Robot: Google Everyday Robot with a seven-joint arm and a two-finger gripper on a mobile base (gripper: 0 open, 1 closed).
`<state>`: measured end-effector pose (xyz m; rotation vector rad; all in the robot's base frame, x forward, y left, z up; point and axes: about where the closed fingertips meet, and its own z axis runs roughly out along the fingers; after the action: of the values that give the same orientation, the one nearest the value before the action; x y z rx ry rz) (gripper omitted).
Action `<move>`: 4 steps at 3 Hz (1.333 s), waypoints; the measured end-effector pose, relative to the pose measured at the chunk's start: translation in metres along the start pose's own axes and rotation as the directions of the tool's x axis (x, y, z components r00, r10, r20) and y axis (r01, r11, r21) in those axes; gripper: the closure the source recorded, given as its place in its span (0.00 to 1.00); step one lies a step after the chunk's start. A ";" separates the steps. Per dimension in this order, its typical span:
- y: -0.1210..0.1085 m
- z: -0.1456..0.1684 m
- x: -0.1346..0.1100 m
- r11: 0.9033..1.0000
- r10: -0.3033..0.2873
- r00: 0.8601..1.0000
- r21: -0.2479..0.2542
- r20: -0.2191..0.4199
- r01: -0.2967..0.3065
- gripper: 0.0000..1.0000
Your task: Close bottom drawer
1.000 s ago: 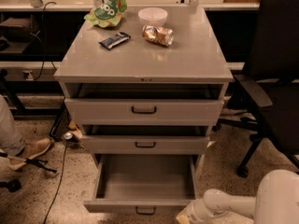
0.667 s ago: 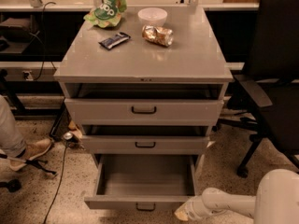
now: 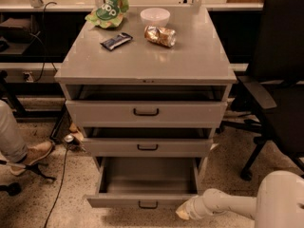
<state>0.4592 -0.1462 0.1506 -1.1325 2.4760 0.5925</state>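
The bottom drawer (image 3: pixel 142 201) of the grey metal cabinet (image 3: pixel 147 61) is pulled far out, and its empty inside shows. Its low front panel carries a small black loop handle (image 3: pixel 148 204). My gripper (image 3: pixel 184 213) is at the end of the white arm (image 3: pixel 228 205) that comes in from the lower right. It sits low, just in front of the drawer front's right end, close to the panel. The middle drawer (image 3: pixel 147 147) and the top drawer (image 3: pixel 146 112) each stand slightly open.
On the cabinet top lie a green bag (image 3: pixel 108 11), a white bowl (image 3: pixel 155 17), a dark snack bar (image 3: pixel 116 41) and a shiny packet (image 3: pixel 160 35). A black office chair (image 3: pixel 280 89) stands to the right. A person's leg and shoe (image 3: pixel 28 153) and cables are at the left.
The arm and gripper have shifted slightly left, closer to the right end of the bottom drawer's front. The drawer has moved in a little.
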 end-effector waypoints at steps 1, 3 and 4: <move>-0.019 0.012 -0.019 0.999 -0.035 0.999 0.018 0.038 0.035 1.00; -0.024 0.010 -0.025 0.997 -0.047 0.997 0.067 0.068 0.042 1.00; -0.037 0.016 -0.045 0.989 -0.103 0.987 0.115 0.121 0.089 1.00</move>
<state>0.5178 -0.1314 0.1500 -1.1283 2.3024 0.4798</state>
